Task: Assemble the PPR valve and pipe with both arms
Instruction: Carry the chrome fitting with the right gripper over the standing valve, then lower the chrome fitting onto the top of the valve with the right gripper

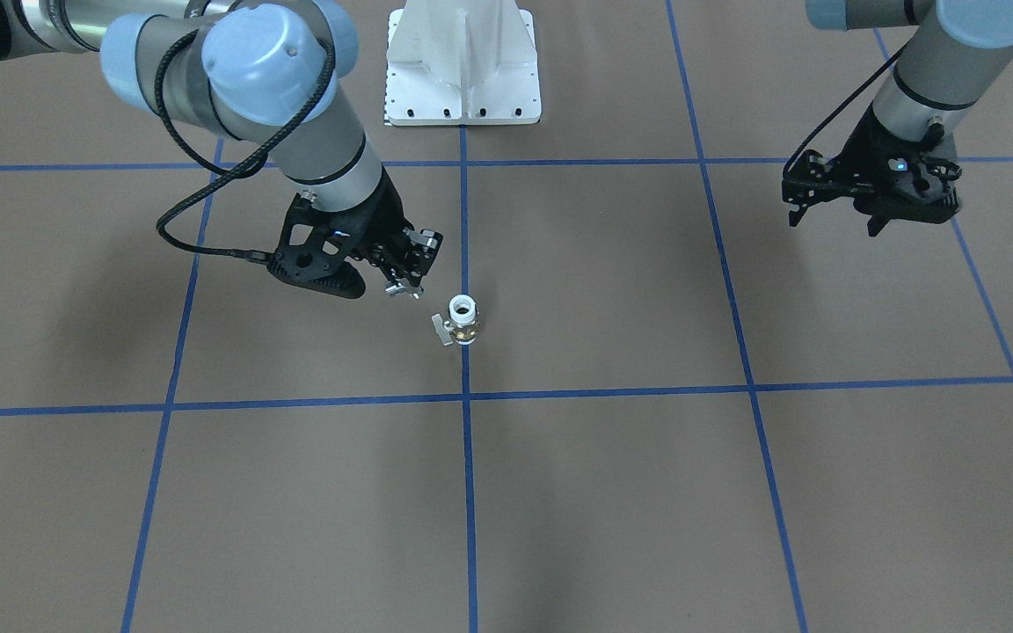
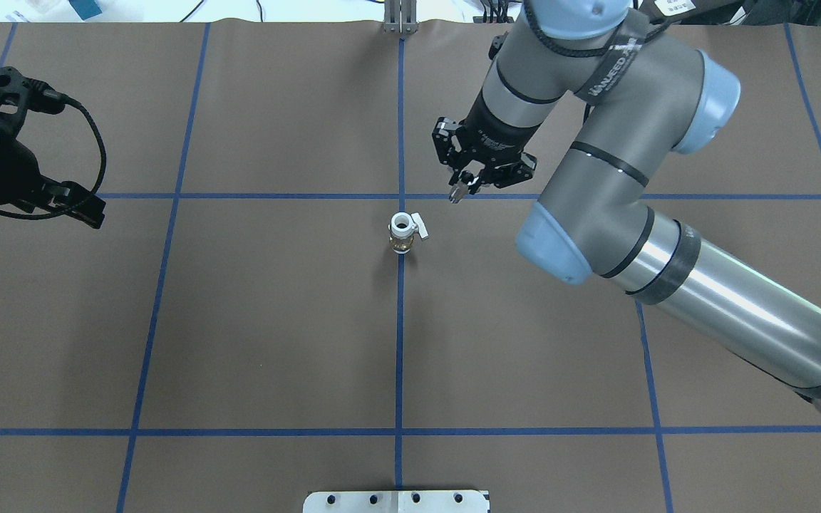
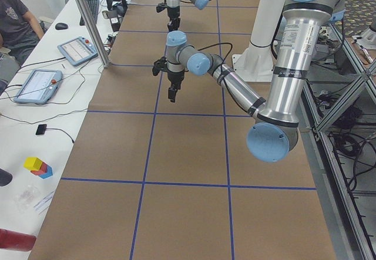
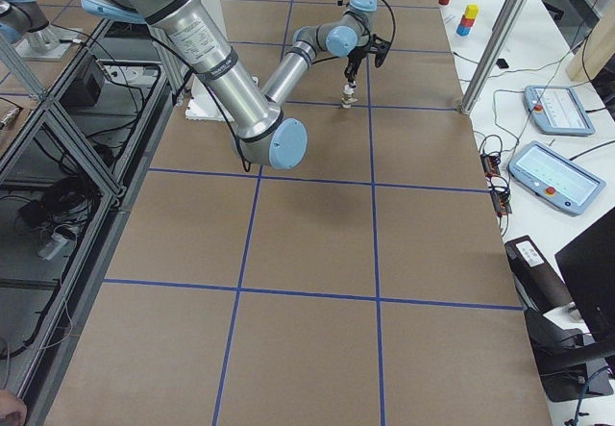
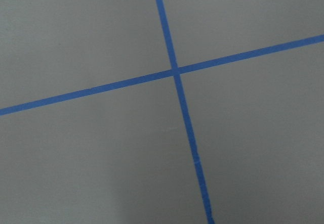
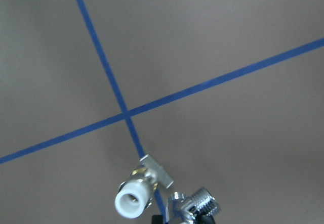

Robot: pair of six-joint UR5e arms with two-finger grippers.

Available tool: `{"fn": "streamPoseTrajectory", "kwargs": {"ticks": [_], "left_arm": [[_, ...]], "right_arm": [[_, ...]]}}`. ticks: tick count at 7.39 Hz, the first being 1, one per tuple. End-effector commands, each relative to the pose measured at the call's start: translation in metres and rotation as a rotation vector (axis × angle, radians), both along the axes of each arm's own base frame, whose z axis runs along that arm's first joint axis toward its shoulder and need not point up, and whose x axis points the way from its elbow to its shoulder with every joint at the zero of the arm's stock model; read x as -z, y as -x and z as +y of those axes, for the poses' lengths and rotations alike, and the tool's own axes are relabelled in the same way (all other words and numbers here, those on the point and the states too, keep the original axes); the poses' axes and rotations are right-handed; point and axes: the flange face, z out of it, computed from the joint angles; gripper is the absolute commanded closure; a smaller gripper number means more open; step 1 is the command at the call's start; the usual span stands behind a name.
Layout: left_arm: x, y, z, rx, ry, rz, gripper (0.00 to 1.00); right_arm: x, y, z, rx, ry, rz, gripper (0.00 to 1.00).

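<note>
Right end effector (image 1: 407,278) clamps the pipe (image 6: 196,203) just beside the upright PPR valve (image 1: 463,318). Left end effector (image 1: 834,221), well apart, gapes empty.

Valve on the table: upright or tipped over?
Upright. The valve stands on end, its hollow white opening facing up, handle tab out sideways.

The table (image 1: 612,492) is lit evenly from above, and no part is left dark. Soft, wide shadows are thrown on it under the right arm (image 2: 738,299) and beside the valve (image 2: 401,231). A bright streak of glare is seen along that arm's shiny tube. In the right wrist view the valve and the pipe (image 6: 195,205) are shown slightly blurred.
</note>
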Motion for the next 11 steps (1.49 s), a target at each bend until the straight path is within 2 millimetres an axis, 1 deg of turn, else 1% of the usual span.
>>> {"fn": "streamPoseTrajectory", "kwargs": {"ticks": [1, 2, 4, 5, 7, 8, 9, 11], "left_arm": [[-0.010, 0.009, -0.003, -0.020, -0.016, -0.014, 0.00], [-0.011, 0.009, -0.003, -0.020, -0.013, -0.016, 0.00], [-0.009, 0.007, -0.004, -0.020, -0.014, -0.012, 0.00], [-0.007, 0.007, -0.004, -0.018, -0.015, -0.010, 0.00], [-0.005, 0.007, -0.004, -0.014, -0.016, -0.007, 0.00], [-0.003, 0.006, -0.005, -0.016, -0.017, -0.006, 0.00], [-0.003, 0.006, -0.005, -0.013, -0.016, -0.006, 0.00], [-0.003, 0.006, -0.005, -0.015, -0.016, -0.006, 0.00]], "right_arm": [[0.018, 0.031, -0.002, 0.006, 0.005, 0.015, 1.00], [0.016, 0.037, 0.000, 0.003, 0.001, 0.028, 1.00], [0.020, 0.053, -0.003, -0.002, -0.002, 0.058, 1.00], [0.019, 0.057, -0.002, 0.001, -0.004, 0.065, 1.00], [0.018, 0.066, -0.008, 0.000, 0.004, 0.081, 1.00], [0.017, 0.067, -0.007, 0.000, 0.011, 0.088, 1.00], [0.023, 0.068, -0.005, 0.003, 0.022, 0.105, 1.00], [0.020, 0.076, 0.001, -0.003, 0.009, 0.127, 1.00]]}}
